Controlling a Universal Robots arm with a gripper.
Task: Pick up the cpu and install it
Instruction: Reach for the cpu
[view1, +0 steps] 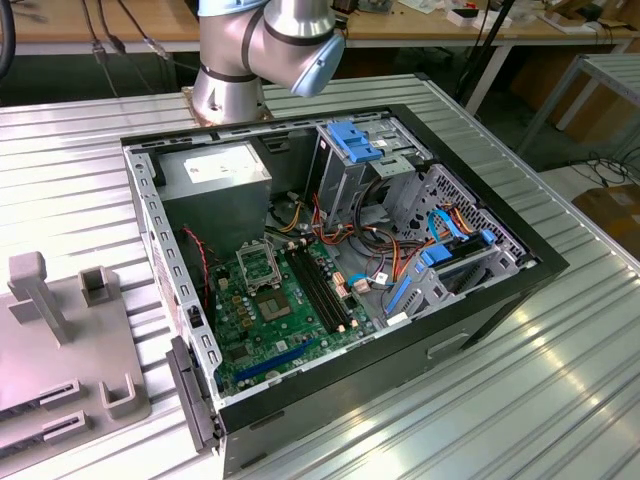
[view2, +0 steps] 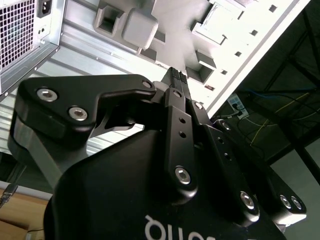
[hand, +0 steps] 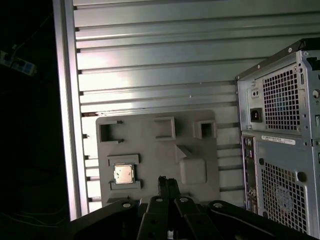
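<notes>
Evidently the task has hardly begun. In the first wrist view the cpu (hand: 124, 173) lies flat in its own shallow recess of the grey fixture tray (hand: 150, 145), untouched, metal top up. The gripper (hand: 167, 182) hangs over that tray, close to the chip but apart from it. Its fingers are pressed together with nothing between them, which the second wrist view confirms at the gripper (view2: 176, 75).

In the exterior view the tray (view1: 60, 370) sits on the metal table (view1: 500, 400) at about 8 o'clock from the open computer case (view1: 540, 262). Inside, the socket frame (view1: 260, 265) lies toward 11 o'clock of the green motherboard (view1: 290, 310); whether it stands open I cannot tell. By my judgement the grasp, the carry and the seating all remain undone.
</notes>
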